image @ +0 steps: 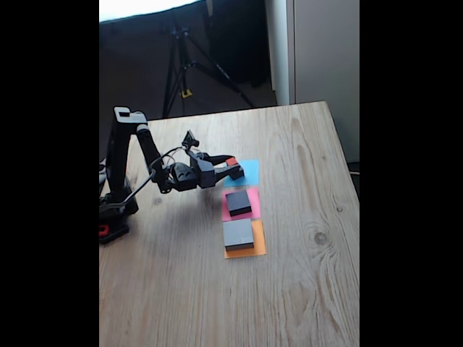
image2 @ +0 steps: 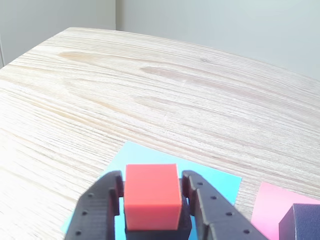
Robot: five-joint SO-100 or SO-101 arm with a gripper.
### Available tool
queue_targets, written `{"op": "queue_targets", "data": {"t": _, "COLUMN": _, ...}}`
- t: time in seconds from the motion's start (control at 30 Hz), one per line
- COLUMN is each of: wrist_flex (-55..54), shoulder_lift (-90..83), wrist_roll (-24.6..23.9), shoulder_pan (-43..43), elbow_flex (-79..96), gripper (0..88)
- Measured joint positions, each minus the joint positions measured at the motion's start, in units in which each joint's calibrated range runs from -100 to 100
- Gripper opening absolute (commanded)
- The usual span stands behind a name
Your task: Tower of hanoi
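My gripper [image2: 152, 200] pinches the red cube [image2: 152, 194] over the blue paper [image2: 210, 180], with the black block [image: 238, 202] on pink paper just beside.

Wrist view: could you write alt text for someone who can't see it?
A black gripper clasps a small red cube between its two fingers, over a blue paper square on a pale wooden table. At the lower right are the edge of a pink paper square and a dark block's corner.

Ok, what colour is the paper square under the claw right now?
Blue paper square, clearest in the wrist view, under the claw holding the red cube.
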Motion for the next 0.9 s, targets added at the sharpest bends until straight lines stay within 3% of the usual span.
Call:
{"op": "queue_targets", "data": {"t": 0.77, "wrist_flex": -1.2, "shoulder_lift": -0.68, "wrist_roll": 1.91, "shoulder_pan": 0.0, "elbow_flex": 2.0, "gripper": 3.9}}
{"op": "queue_targets", "data": {"t": 0.9, "wrist_flex": 2.88, "shoulder_lift": -4.87, "wrist_roll": 1.56, "shoulder_pan": 0.0, "elbow_flex": 3.04, "gripper": 3.5}}
